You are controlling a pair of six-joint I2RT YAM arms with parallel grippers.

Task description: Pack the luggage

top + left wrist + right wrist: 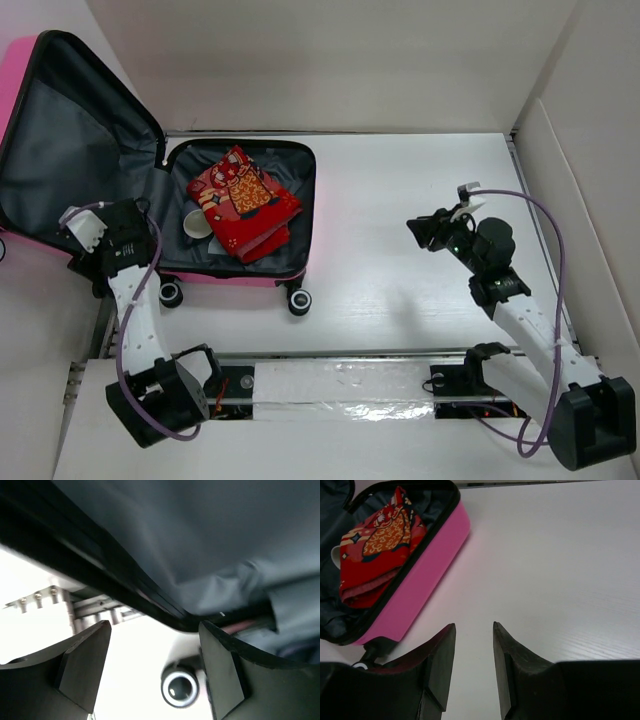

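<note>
The pink luggage (235, 272) lies open at the left of the table, its grey-lined lid (70, 140) raised. Its base holds a folded red patterned cloth (243, 203) and a white cup (195, 226). My left gripper (100, 268) is at the lid's lower edge. In the left wrist view it (155, 625) is open and empty. The black zipper trim (125, 585) and the grey lining (225, 530) lie just past its tips, with a black wheel (177, 690) below. My right gripper (425, 230) is open and empty over bare table (474, 625). The pink shell (420, 580) and the cloth (375, 545) show to its upper left.
White walls close in the table at the back and right (580, 160). Two black wheels (298, 300) stick out at the suitcase's near side. A metal rail (340, 385) runs between the arm bases at the near edge.
</note>
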